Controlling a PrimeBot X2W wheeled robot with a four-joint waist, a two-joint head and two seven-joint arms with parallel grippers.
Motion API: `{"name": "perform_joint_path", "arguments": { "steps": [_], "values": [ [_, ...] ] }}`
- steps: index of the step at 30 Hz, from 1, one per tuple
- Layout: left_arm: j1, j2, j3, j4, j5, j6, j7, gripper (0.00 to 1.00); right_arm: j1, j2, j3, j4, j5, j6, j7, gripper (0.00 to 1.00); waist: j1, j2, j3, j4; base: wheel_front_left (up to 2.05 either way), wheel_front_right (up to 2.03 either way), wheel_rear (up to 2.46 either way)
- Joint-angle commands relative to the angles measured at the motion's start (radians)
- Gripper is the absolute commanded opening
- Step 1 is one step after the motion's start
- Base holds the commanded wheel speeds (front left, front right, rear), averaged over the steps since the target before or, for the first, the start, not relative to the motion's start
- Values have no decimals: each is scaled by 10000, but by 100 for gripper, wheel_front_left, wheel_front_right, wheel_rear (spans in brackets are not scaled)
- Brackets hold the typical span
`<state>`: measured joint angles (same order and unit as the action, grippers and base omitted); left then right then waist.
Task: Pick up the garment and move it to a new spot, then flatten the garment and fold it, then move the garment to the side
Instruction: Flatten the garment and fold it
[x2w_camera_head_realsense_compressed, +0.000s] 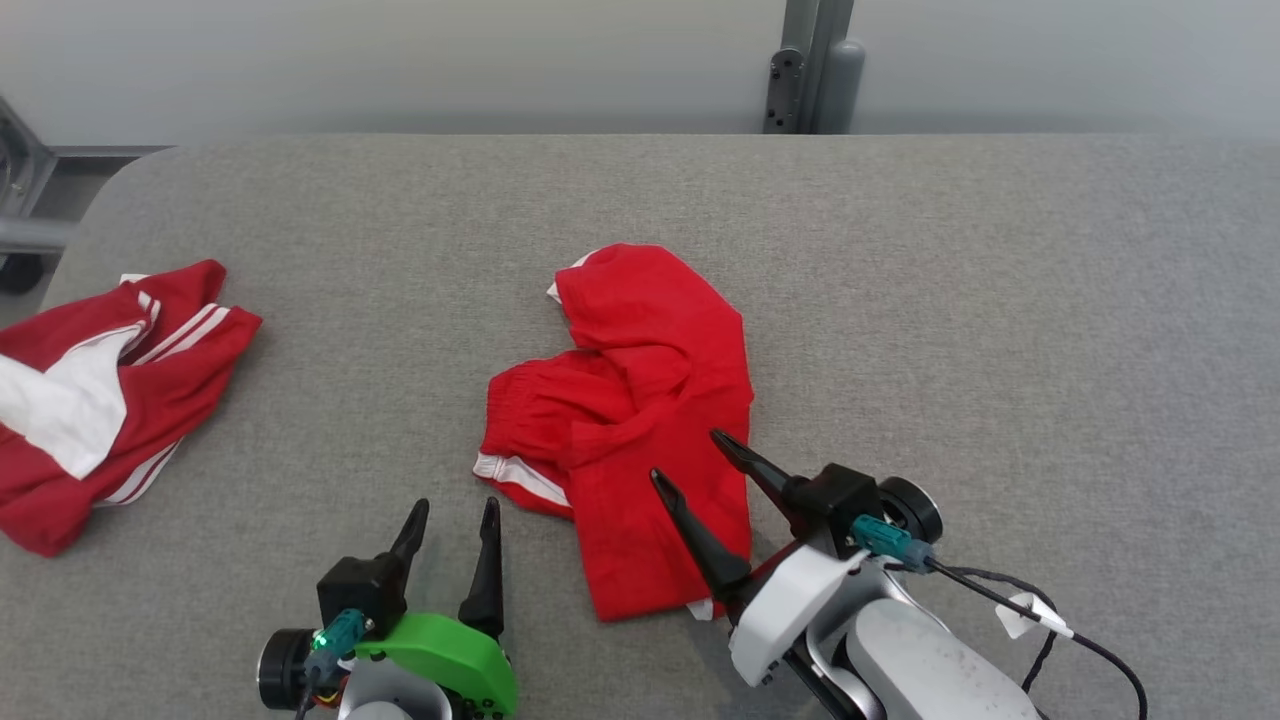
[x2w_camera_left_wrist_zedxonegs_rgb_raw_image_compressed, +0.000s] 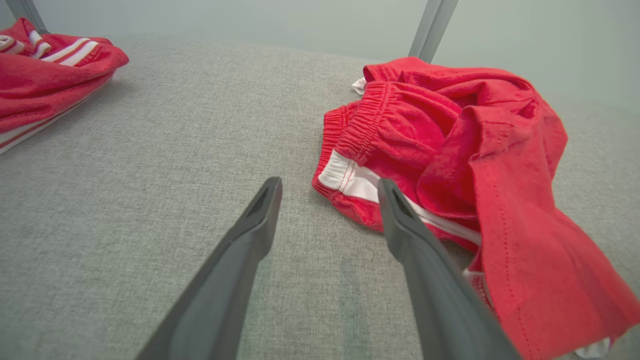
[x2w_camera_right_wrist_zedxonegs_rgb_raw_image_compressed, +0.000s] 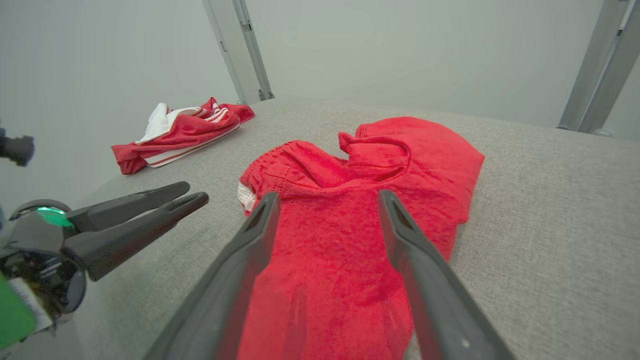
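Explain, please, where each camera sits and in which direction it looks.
Head view: up on the robot, looking forward and down at the grey table and red shorts; both arms' open jaws at the bottom.
Left wrist view: low over the table, facing the shorts' waistband; own open jaws rise from below.
Right wrist view: low above the shorts, looking across them; own open jaws, left arm's jaws at left.
Shared: the shorts and a second red-and-white garment.
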<state>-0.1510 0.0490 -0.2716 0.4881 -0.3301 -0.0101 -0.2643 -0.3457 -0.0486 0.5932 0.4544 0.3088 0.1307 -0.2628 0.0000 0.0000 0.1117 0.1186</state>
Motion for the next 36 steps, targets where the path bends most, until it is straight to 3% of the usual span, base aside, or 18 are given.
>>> {"name": "perform_joint_path", "arguments": {
  "steps": [1,9,17,18,20,21,22,30,36],
  "values": [
    [165,28,-132,4,-66,-41,-3,100,-315,-35,115,170,-1,1,-30,100,0,0,-167,558,0,0,0],
    [467,31,-457,-11,-214,17,-1,100,-1556,-35,791,1578,-502,1,-28,100,0,0,-191,1514,0,0,0],
    [539,29,-571,-92,-372,127,-1,100,-2459,-46,1490,3342,-900,1,-28,100,0,0,-97,1845,0,0,0],
    [530,29,-591,-103,-395,142,-1,100,-2541,-47,1568,3551,-947,1,-24,95,0,0,-81,1860,0,0,0],
    [478,29,-625,-126,-468,167,-1,100,-2759,-41,1726,3909,-988,1,-6,47,0,0,-26,1890,0,0,0],
    [441,29,-645,-136,-501,186,-1,100,-2889,-46,1745,4126,-1030,1,31,47,0,0,1,1900,0,0,0],
    [412,29,-663,-149,-530,191,-1,100,-2971,-41,1793,4248,-1061,1,31,0,0,0,28,1900,0,0,0],
    [411,31,-605,-229,-618,281,-1,100,-3392,-38,1097,4465,-824,1,-27,0,0,0,170,1653,0,0,0],
    [383,31,-527,-265,-547,221,-1,100,-2952,-523,-1335,3086,-942,0,-26,0,0,0,184,1215,0,0,0]
  ]
}}
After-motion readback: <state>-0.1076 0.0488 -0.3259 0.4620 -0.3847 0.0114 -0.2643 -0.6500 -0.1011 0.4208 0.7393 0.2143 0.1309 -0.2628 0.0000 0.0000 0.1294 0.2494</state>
